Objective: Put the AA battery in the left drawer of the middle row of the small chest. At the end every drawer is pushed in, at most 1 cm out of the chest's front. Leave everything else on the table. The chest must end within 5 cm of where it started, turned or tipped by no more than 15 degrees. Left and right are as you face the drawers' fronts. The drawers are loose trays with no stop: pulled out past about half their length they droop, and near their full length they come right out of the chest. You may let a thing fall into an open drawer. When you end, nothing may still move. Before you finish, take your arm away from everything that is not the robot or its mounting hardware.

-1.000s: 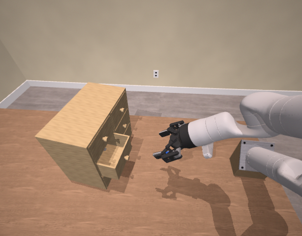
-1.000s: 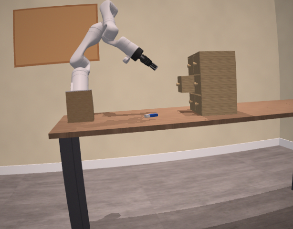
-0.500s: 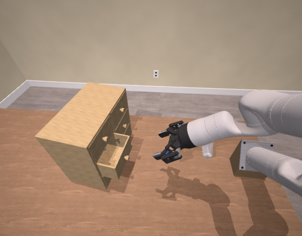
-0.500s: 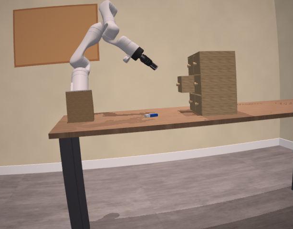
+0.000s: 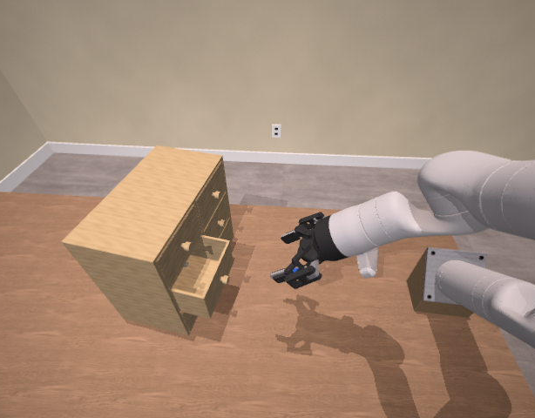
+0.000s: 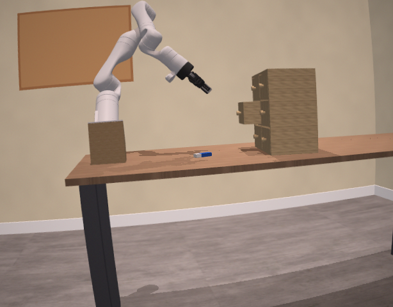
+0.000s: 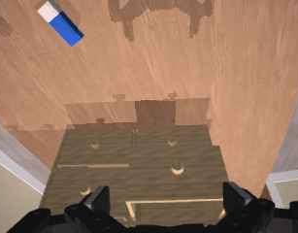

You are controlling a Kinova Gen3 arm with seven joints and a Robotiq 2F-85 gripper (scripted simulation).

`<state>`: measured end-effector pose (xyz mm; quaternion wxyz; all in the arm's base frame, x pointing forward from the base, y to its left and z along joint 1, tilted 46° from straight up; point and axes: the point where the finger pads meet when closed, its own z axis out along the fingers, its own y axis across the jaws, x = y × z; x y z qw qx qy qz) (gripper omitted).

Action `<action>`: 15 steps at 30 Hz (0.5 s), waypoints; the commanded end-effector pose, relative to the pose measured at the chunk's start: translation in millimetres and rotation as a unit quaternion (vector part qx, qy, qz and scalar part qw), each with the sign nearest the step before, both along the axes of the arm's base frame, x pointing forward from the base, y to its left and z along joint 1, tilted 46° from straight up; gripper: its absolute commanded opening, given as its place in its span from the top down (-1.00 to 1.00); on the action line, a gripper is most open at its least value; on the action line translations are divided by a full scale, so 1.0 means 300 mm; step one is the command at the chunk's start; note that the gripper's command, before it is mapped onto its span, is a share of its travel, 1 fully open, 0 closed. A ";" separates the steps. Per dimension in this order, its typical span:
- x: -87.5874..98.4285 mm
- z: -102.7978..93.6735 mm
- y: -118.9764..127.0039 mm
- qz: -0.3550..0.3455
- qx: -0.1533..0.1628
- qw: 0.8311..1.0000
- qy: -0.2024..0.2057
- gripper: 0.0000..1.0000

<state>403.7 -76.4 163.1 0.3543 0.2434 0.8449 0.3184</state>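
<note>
The small chest (image 5: 132, 202) (image 6: 292, 109) (image 7: 107, 154) stands upright. Its left middle-row drawer (image 5: 192, 302) (image 6: 250, 112) (image 7: 197, 182) is pulled out partway and looks level; the other visible drawers look pushed in. Nothing shows inside that drawer. The AA battery is visible on the table. My gripper (image 5: 283, 256) (image 6: 207, 88) (image 7: 165, 196) is open and empty, in the air in front of the chest, above the height of the open drawer and apart from it.
The blue and white battery (image 6: 202, 154) (image 7: 61, 24) lies on the table (image 5: 259, 382) (image 6: 176, 170) between the robot's base and the chest. In the top view it is mostly behind the gripper. The robot's base box (image 5: 418, 280) (image 6: 107, 142) stands at the opposite end from the chest.
</note>
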 end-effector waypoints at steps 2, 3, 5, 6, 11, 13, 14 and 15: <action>-0.001 0.002 -0.015 0.002 0.001 1.000 0.008 -1.00; -0.002 0.003 -0.015 0.003 0.002 1.000 0.010 -1.00; -0.002 0.003 -0.015 0.003 0.002 1.000 0.010 -1.00; 0.002 0.003 -0.023 0.004 -0.002 1.000 0.009 -1.00; -0.003 0.005 -0.018 0.014 0.004 1.000 0.020 -1.00; -0.003 0.006 -0.019 0.017 0.005 1.000 0.023 -1.00; -0.003 0.007 -0.020 0.019 0.005 0.999 0.025 -1.00; -0.003 0.007 -0.021 0.021 0.006 0.999 0.027 -1.00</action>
